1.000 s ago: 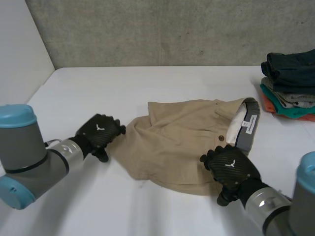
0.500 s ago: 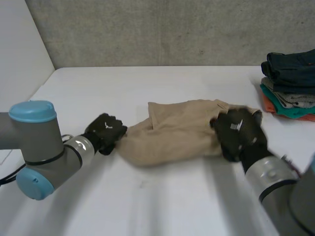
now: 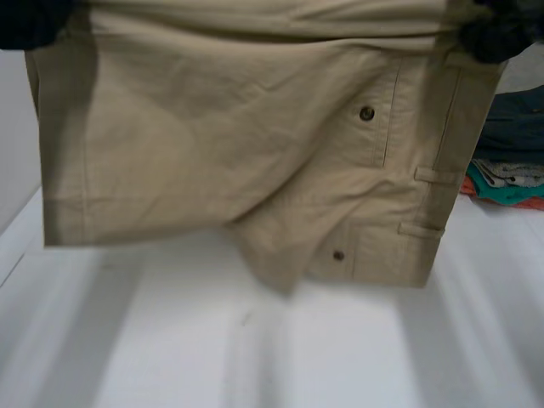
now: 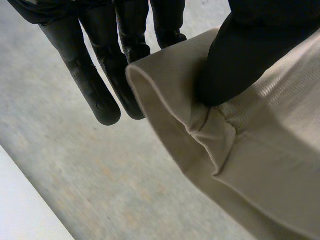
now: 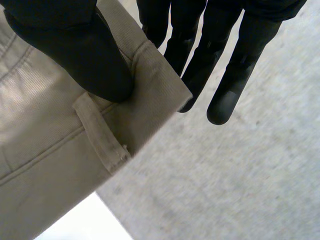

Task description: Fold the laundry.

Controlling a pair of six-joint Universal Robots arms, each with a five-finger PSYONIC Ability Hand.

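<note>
where left hand (image 4: 240, 55) and right hand (image 5: 75, 55) pinch corners, shorts (image 3: 238, 144) hang between.

The right hand (image 5: 75, 55) pinches the tan shorts (image 5: 45, 150) at a waistband corner. Its thumb presses on the near face of the cloth, and its straight fingers (image 5: 235, 75) reach down behind the edge. A belt loop (image 5: 102, 132) sits just beside the thumb tip. Behind the fingers is a grey concrete wall (image 5: 225, 190), and a strip of white tabletop (image 5: 85, 225) shows under the hanging cloth.
</note>
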